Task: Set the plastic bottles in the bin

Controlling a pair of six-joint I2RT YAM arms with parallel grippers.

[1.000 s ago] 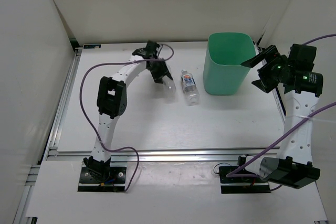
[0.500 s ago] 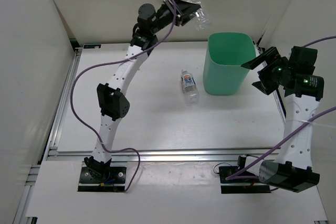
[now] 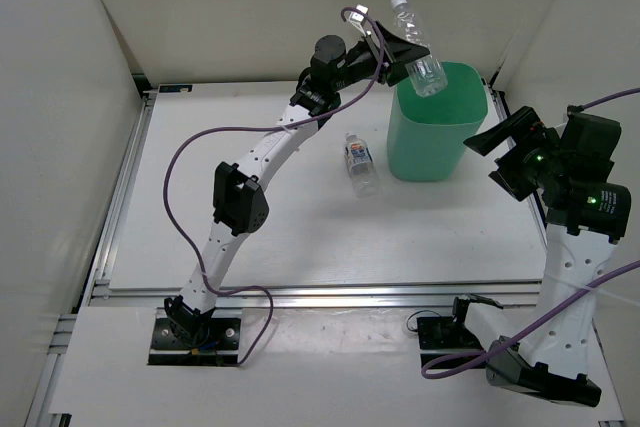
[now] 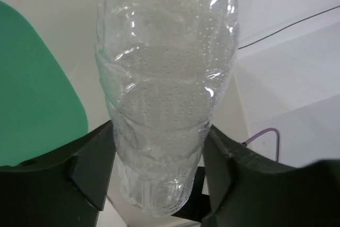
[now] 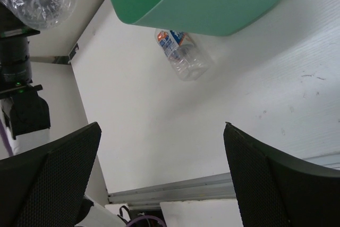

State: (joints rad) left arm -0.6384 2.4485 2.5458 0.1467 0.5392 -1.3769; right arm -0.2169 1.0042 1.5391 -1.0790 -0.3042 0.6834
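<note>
While it is tilted cap-up above the rim of the mint-green bin (image 3: 440, 137), the clear bottle (image 4: 164, 78), dimpled and unlabelled, is gripped near its base by the left gripper (image 4: 159, 174). A labelled bottle (image 3: 361, 164) is seen lying beside the bin. The right gripper (image 5: 162, 126) is held wide apart, empty.

A lab test cell: white panel walls (image 3: 60, 97), aluminium-railed table (image 3: 300, 247), two bolted cabled robot arms (image 3: 233, 209)

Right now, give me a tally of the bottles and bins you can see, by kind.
Plain clear plastic bottle: 1
Clear plastic bottle with blue-and-white label: 1
Mint-green plastic bin: 1
Total: 3
</note>
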